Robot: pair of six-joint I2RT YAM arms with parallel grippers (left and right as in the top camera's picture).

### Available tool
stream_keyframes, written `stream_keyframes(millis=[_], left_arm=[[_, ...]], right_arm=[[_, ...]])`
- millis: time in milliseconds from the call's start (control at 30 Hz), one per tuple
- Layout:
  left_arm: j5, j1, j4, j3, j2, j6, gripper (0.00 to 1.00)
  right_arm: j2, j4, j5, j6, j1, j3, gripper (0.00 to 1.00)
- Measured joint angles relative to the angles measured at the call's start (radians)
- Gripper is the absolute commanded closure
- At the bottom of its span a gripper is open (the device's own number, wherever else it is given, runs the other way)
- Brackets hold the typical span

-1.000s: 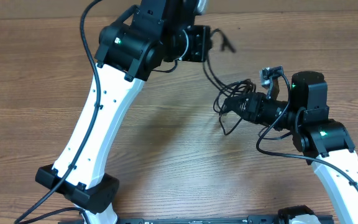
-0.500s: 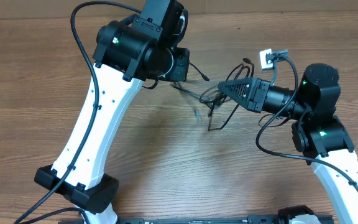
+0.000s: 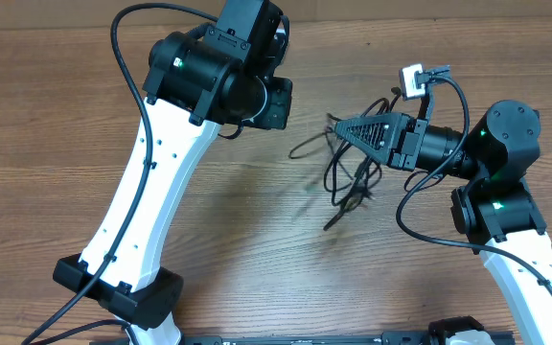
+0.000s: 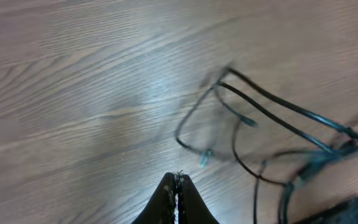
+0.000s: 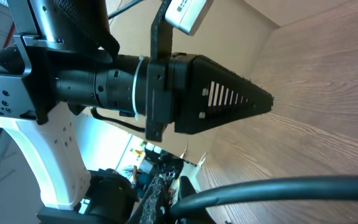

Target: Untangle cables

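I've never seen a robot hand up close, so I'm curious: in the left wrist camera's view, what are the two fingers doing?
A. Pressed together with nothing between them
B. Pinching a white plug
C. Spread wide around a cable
A: the left gripper has its fingertips meeting with no gap, and the cables are apart from it, off to one side.

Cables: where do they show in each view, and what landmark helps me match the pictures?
Overhead: the cables loop right of centre, held at the tip of the right tool.
Left wrist: right half, over the wood, beyond the left tool.
Right wrist: only a blurred dark cord along the bottom edge; whether it is one, I cannot tell.
Shared landmark: the left tool, closed, seen in both wrist views.
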Motion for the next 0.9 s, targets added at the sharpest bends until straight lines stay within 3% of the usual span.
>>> stream_keyframes(millis=[267,500,533,600,667,900], left_arm=[[0.21,-0.002,0.0,0.0,0.0,0.309,0.96],[0.309,-0.002,-0.002,0.0,0.0,0.409,0.96],[0.351,-0.002,-0.005,0.0,0.0,0.447,0.86],[0.419,-0.002,-0.005,0.0,0.0,0.518,0.54],[0.481,-0.002,-0.005,0.0,0.0,0.574,0.38],[0.546,-0.002,-0.012,0.0,0.0,0.639,0.16]], right_arm=[[0.0,-0.097,0.171,0.051,0.0,0.0,0.97],[0.001,-0.143,0.412,0.204,0.0,0.0,0.96],[0.001,-0.142,0.428,0.219,0.0,0.0,0.96],[0.001,-0.142,0.467,0.264,0.0,0.0,0.96],[0.001,-0.14,0.492,0.297,0.0,0.0,0.96],[0.001,-0.129,0.517,0.333,0.0,0.0,0.96]])
